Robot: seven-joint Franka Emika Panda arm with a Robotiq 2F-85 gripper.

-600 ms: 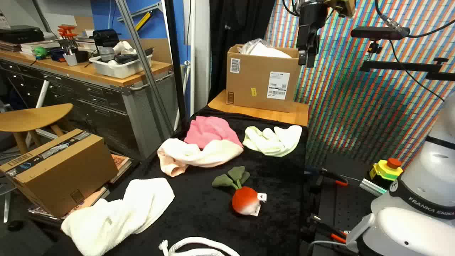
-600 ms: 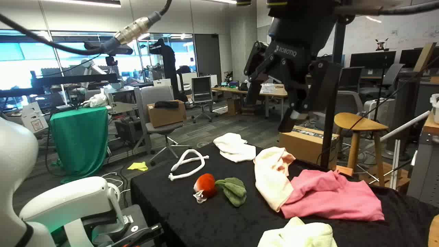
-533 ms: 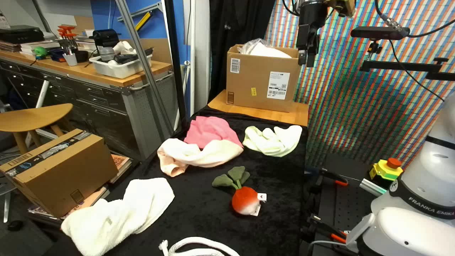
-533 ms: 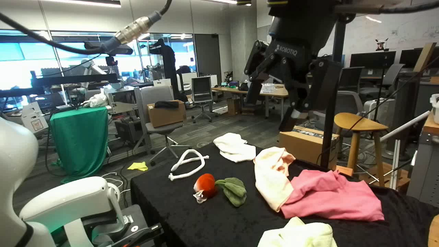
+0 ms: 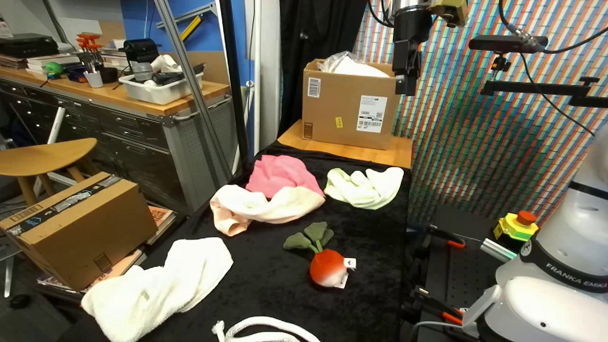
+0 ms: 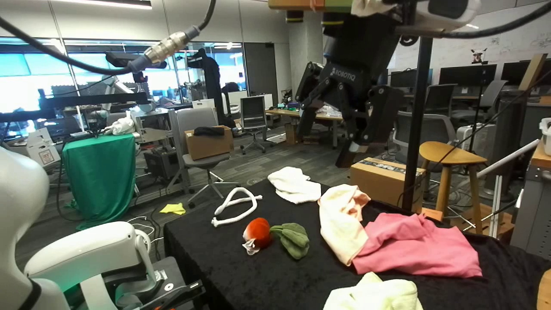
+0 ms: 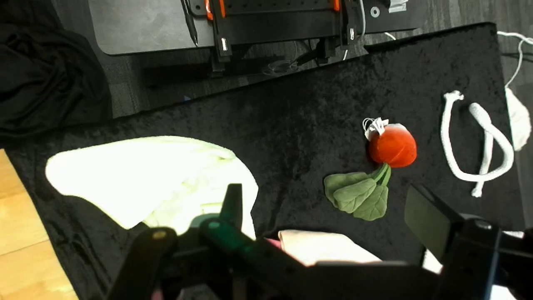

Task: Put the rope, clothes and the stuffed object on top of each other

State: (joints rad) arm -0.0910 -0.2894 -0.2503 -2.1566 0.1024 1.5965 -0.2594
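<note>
The stuffed radish, red with green leaves, lies mid-table in both exterior views [image 5: 327, 268] [image 6: 257, 232] and the wrist view [image 7: 392, 146]. The white rope [image 6: 236, 219] lies loosely looped beside it and shows in the wrist view [image 7: 447, 141]. A white cloth [image 5: 164, 285], a peach cloth [image 5: 273, 204] touching a pink cloth [image 5: 285, 173], and a pale green cloth [image 5: 365, 187] lie apart from the radish. My gripper [image 6: 325, 144] is open and empty, high above the table. In the wrist view its spread fingers [image 7: 329, 208] frame the radish leaves and part of the peach cloth.
The table has a black velvet cover [image 5: 266, 285]. A large cardboard box [image 5: 351, 109] stands at its far end on bare wood. Another cardboard box [image 5: 78, 230] stands beside the table. A yellow and red emergency stop [image 5: 517, 225] and tools are near the robot base.
My gripper has moved a little left and down in both exterior views and stays open. The radish, rope and cloths have not moved.
</note>
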